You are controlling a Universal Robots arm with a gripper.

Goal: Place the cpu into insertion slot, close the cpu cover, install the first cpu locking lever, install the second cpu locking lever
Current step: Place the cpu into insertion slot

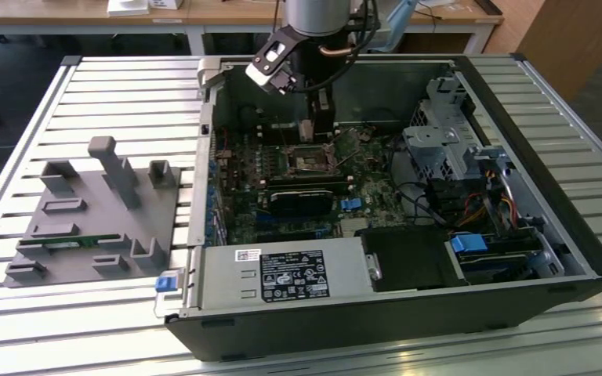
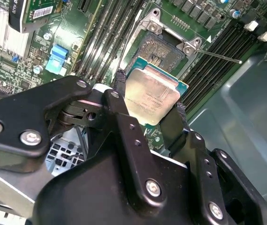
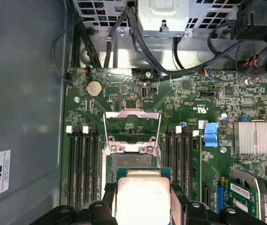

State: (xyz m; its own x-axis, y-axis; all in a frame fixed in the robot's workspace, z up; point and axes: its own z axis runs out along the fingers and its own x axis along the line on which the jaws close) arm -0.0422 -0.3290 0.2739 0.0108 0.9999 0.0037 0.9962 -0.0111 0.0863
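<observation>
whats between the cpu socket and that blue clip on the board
In the first wrist view, long black memory slots run between the insertion slot and the blue clip.

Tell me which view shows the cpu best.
The second wrist view: the cpu shows nearly its whole silver top, clamped between the jaws. The first wrist view has the cpu cut off by the picture's edge. In the exterior view it is too small to tell.
</observation>
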